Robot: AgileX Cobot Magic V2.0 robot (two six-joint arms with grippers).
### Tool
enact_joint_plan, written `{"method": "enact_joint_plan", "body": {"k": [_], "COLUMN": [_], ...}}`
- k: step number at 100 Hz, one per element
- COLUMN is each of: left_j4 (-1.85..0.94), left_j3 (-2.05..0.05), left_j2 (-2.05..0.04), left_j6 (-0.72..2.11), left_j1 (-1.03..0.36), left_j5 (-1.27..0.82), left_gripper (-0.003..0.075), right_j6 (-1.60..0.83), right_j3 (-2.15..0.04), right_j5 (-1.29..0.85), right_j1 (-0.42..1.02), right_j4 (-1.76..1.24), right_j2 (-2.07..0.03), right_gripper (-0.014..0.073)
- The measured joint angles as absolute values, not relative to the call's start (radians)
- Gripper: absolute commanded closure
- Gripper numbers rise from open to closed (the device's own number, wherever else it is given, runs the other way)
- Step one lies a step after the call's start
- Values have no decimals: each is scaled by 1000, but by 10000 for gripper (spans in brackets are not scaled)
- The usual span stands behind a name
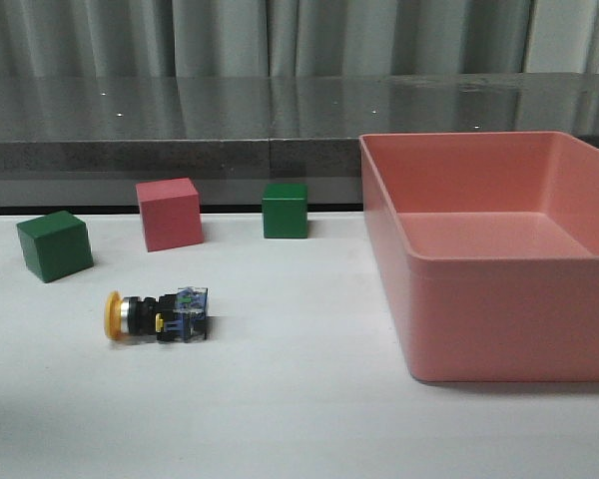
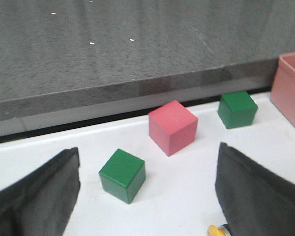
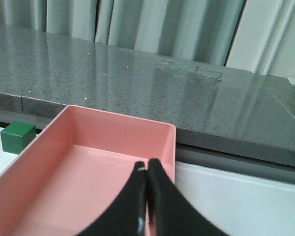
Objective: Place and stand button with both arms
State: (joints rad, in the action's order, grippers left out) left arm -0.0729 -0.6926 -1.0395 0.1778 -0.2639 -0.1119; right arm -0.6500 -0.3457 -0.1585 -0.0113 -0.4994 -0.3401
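Observation:
The button (image 1: 158,312) lies on its side on the white table, yellow cap to the left and clear bluish base to the right. In the left wrist view only its yellow cap edge (image 2: 215,231) shows, beside one finger. My left gripper (image 2: 147,196) is open and empty, its fingers wide apart above the table near a green cube (image 2: 122,174). My right gripper (image 3: 146,169) is shut and empty, over the pink bin (image 3: 44,147). Neither arm shows in the front view.
A pink cube (image 1: 169,213) and two green cubes (image 1: 54,244) (image 1: 285,210) stand behind the button. The large pink bin (image 1: 459,319) takes up the table's right side. A dark counter runs along the back.

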Motion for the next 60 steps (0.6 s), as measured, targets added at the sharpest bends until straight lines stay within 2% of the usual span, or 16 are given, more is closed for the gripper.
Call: {"method": "enact_joint_plan", "body": {"k": [22, 40, 50, 60], "left_j4": [96, 108, -16, -308], "left_j3": [-900, -1022, -1066, -1083], "left_j2": [-1369, -1532, -1580, -1589], "left_j6": [211, 369, 575, 915], "left_j1": [-324, -333, -338, -338], "left_j5": [-182, -301, -399, -515], "left_gripper": [175, 175, 175, 174], "right_j6": [-650, -650, -650, -650], "right_j3": [-346, -346, -346, -346], "right_j5": [-158, -158, -158, -158], "right_j1": [-11, -11, -11, -11], "right_j4": [-499, -499, -499, -499], "right_j2": [-340, -340, -340, -340], "right_gripper": [655, 655, 655, 655]}}
